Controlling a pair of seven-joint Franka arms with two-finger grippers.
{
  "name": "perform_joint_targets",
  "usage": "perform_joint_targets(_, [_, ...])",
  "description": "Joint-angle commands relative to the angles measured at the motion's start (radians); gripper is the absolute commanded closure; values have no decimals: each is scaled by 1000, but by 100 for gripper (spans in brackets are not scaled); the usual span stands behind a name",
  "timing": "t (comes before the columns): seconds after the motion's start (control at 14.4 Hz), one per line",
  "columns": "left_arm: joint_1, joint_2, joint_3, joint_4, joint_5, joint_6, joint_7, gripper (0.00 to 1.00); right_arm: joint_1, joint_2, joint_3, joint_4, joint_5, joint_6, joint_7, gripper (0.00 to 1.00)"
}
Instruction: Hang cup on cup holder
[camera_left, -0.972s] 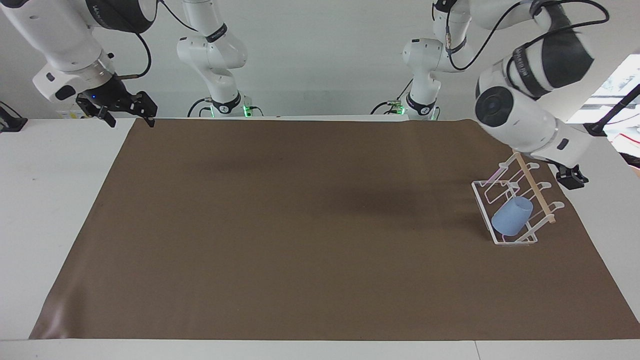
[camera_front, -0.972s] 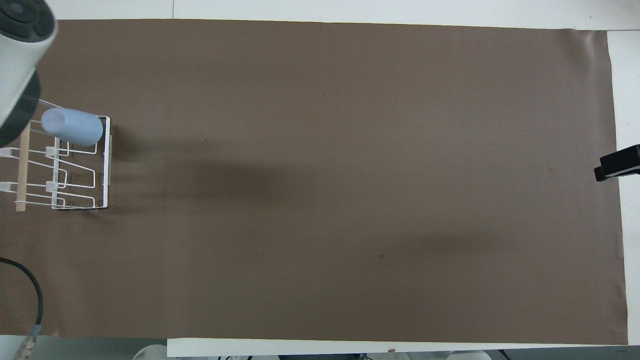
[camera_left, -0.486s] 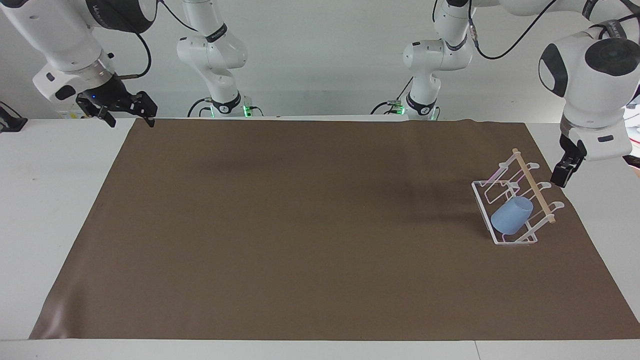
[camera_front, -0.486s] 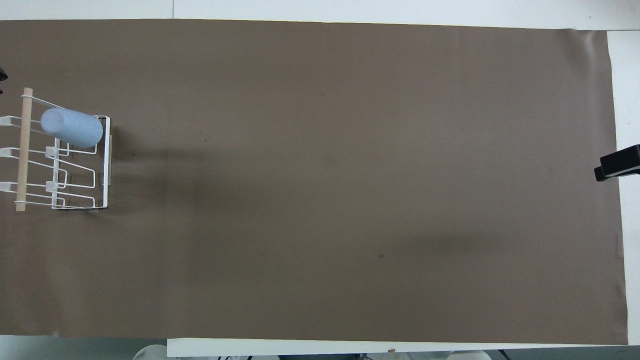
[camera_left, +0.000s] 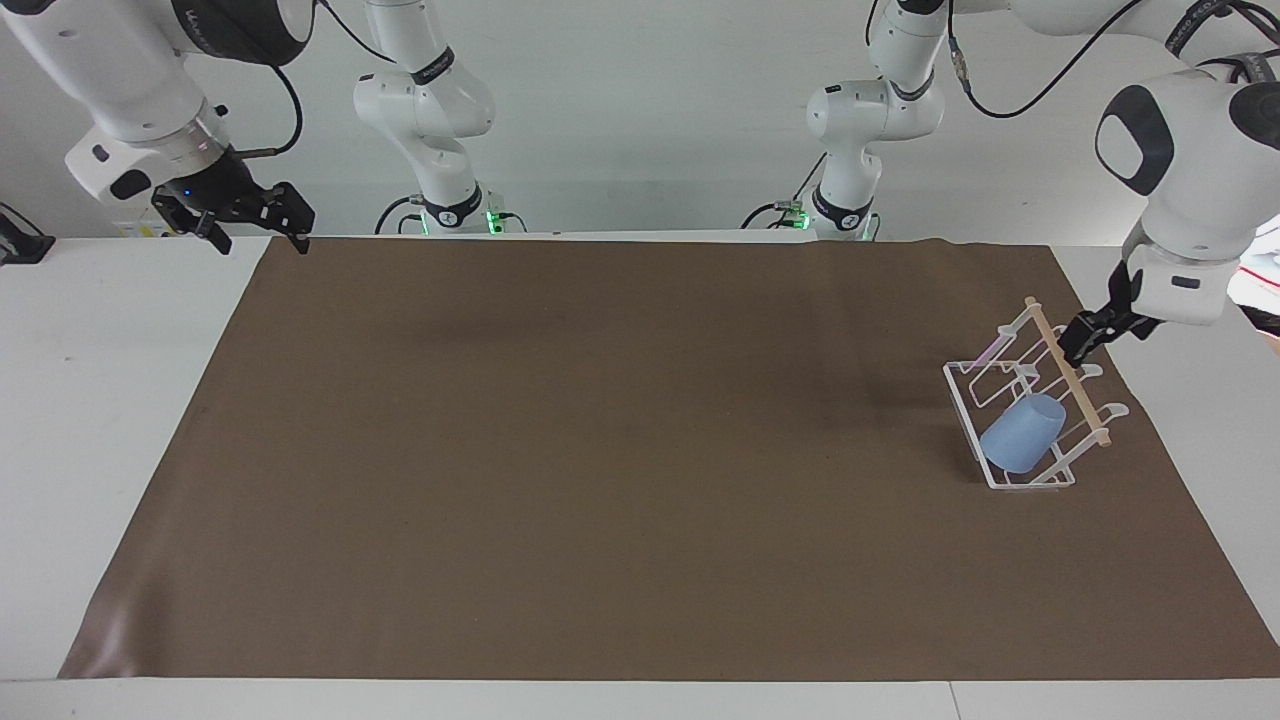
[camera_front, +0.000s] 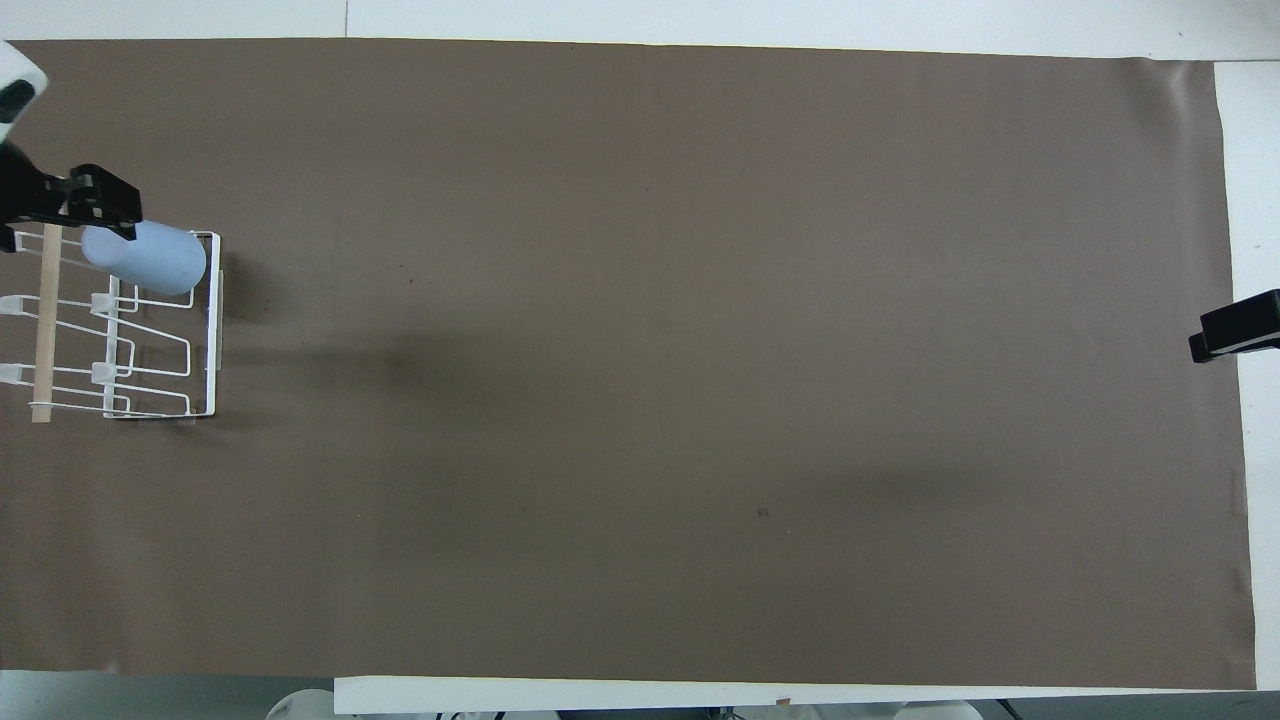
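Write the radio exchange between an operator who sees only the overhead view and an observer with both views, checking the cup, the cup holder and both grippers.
Operator: From above, the left gripper overlaps the cup's end. Is it touching the cup?
Observer: No. The left gripper is up by the wooden rod, apart from the cup.
Operator: How does the cup sit?
Observer: Tilted on the cup holder, upper end toward the rod.
Operator: I see only a black tip of the right gripper.
Observer: The right gripper hangs open and empty over the brown mat's side edge by its own base; that arm waits.
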Motion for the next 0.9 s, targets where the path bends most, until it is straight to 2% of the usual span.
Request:
perform_joint_targets(0.0, [-64, -59, 8, -24, -16, -136, 24, 0, -15, -15, 4, -8, 19, 1, -26, 1])
perform_joint_targets(0.21, [-54, -55, 20, 60, -202, -198, 122, 0, -15, -15, 4, -8, 19, 1, -26, 1])
perform_joint_targets(0.35, [-48, -55, 23, 74, -216, -195, 253, 0, -15, -15, 4, -8, 19, 1, -26, 1])
perform_joint_targets(0.56, [-32, -32, 45, 154, -204, -250, 151, 0, -13, -15, 4, -8, 19, 1, -25, 1])
perform_joint_targets(0.83, [-28, -18, 82, 178, -202, -255, 156, 0, -13, -15, 4, -8, 19, -3, -25, 1])
